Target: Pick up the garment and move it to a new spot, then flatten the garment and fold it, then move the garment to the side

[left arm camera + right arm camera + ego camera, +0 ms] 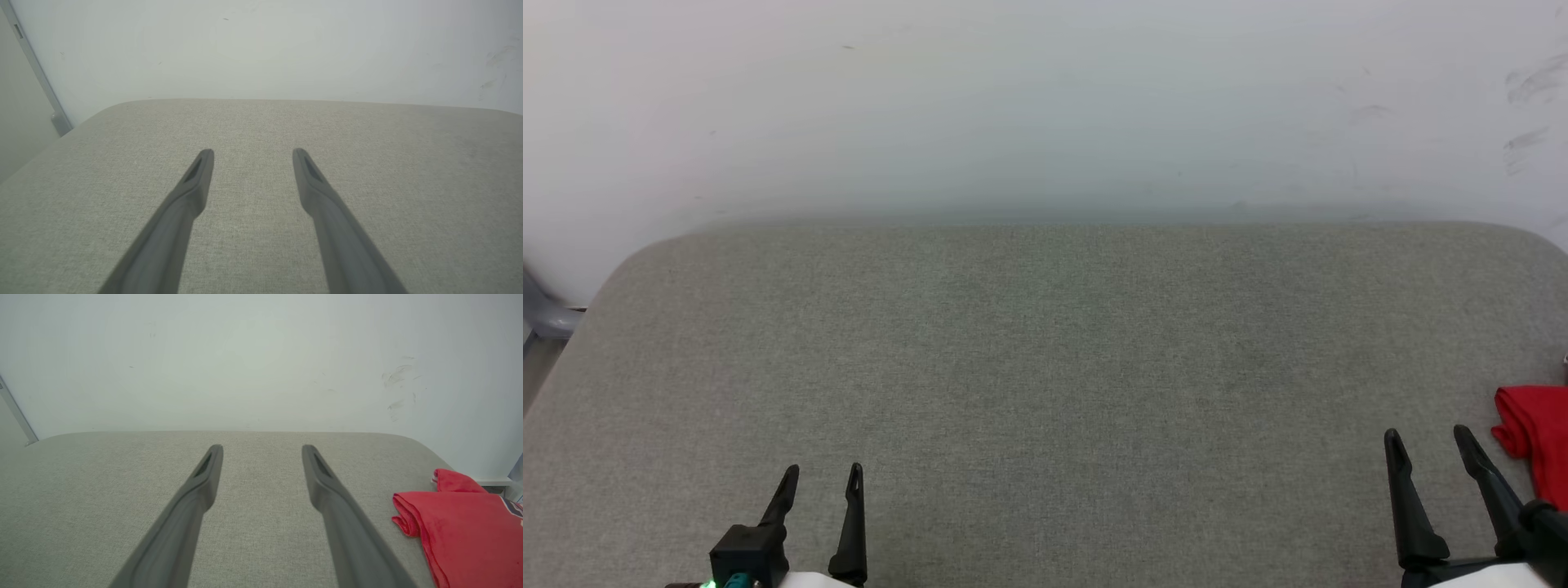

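Note:
The garment [1535,437] is a bright red folded bundle at the far right edge of the grey cushion [1045,367], cut off by the frame. In the right wrist view the garment [466,531] lies to the right of the fingers, with a bit of dark lettering at its right edge. My right gripper [1427,437] stands open just left of the garment, not touching it. My left gripper [823,474] is open at the lower left, with nothing between its fingers. Both wrist views show spread fingers, the left gripper [252,153] and the right gripper [262,449], over bare fabric.
A pale wall [1045,106] rises behind the cushion's far edge, with scuff marks at the right. A grey rail [36,69] runs down the wall beyond the cushion's left corner. The cushion's corners are rounded.

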`<state>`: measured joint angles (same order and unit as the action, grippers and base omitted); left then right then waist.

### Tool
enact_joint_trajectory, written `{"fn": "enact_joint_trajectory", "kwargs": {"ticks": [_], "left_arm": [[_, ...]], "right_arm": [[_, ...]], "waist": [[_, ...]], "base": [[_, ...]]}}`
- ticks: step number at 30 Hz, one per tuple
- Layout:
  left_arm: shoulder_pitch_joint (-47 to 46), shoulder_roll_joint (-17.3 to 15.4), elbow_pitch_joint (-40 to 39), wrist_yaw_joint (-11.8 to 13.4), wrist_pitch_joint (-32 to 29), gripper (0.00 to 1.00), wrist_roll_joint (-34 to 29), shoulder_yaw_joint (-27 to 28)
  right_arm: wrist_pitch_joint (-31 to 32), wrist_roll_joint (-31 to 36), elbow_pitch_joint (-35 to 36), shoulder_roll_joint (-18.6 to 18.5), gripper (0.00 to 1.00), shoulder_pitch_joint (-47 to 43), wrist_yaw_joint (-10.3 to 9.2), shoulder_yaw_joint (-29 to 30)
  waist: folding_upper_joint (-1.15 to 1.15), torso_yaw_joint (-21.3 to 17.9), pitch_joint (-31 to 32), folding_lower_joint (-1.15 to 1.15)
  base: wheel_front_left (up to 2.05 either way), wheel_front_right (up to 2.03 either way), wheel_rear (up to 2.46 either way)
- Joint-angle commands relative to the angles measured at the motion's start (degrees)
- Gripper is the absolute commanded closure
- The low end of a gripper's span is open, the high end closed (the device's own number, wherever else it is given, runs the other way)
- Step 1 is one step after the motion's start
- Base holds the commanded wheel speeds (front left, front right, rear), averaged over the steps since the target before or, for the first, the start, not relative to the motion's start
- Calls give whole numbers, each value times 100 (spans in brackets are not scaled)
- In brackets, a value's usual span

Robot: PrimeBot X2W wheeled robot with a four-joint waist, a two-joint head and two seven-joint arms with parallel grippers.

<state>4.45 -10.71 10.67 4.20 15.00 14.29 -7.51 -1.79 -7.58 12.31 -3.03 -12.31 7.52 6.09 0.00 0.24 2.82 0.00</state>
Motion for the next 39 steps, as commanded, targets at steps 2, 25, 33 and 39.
{"fn": "enact_joint_trajectory", "kwargs": {"ticks": [2,25,33,39], "left_arm": [[-29,-1,11,-16,19,0,-11,4],[-149,223,278,-257,-465,100,1581,289],[-262,288,278,-363,-658,100,2298,416],[-342,329,281,-437,-792,100,2795,507]], "right_arm": [[-18,-19,15,25,0,-30,-8,-4],[80,-1843,-737,-81,100,372,-1,-112],[124,-2649,-949,-110,100,547,-1,-146],[159,-3206,-1098,-127,100,667,-1,-165]], "waist": [[0,0,-8,0],[0,-5,-46,0],[0,-7,-64,0],[0,-8,-78,0]], "base": [[0,0,0],[0,0,0],[0,0,0],[0,0,0]]}}
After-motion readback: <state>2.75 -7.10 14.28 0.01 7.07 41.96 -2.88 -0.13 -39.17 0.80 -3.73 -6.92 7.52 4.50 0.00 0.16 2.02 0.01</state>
